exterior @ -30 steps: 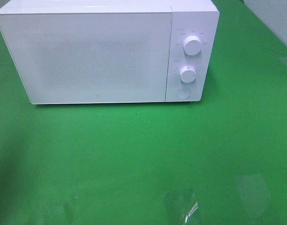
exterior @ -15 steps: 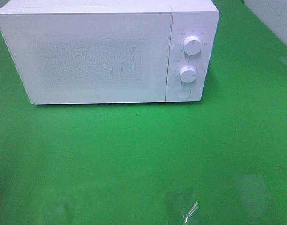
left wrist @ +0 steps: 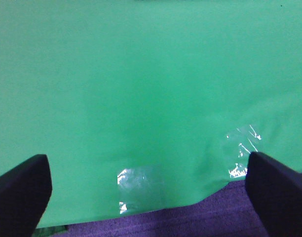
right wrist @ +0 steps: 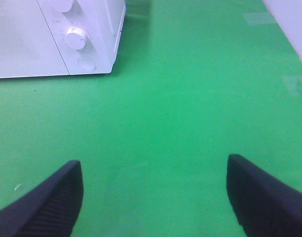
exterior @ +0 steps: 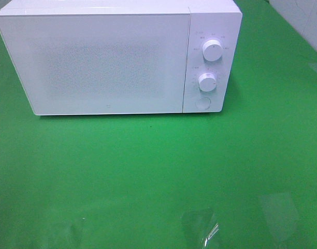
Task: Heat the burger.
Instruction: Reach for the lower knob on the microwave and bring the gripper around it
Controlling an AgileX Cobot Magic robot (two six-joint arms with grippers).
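White microwave (exterior: 96, 62), door shut, sits at the back of a green desk (exterior: 148, 171). Burger not in view; maybe inside, can't tell. Left fingers (left wrist: 20, 190) and right fingers (right wrist: 47, 197) are both spread apart, holding nothing, low over the desk. Prob. the heating step: next move likely needs the right arm reaching fwd to the lower knob (exterior: 207, 81) or round button (exterior: 202, 102).

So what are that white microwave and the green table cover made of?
Microwave: smooth white casing, probably plastic or painted metal; dotted mesh pattern in its door. Green cover: looks like thin matte sheet or cloth; its edge ripples, with shiny clear tape on it.
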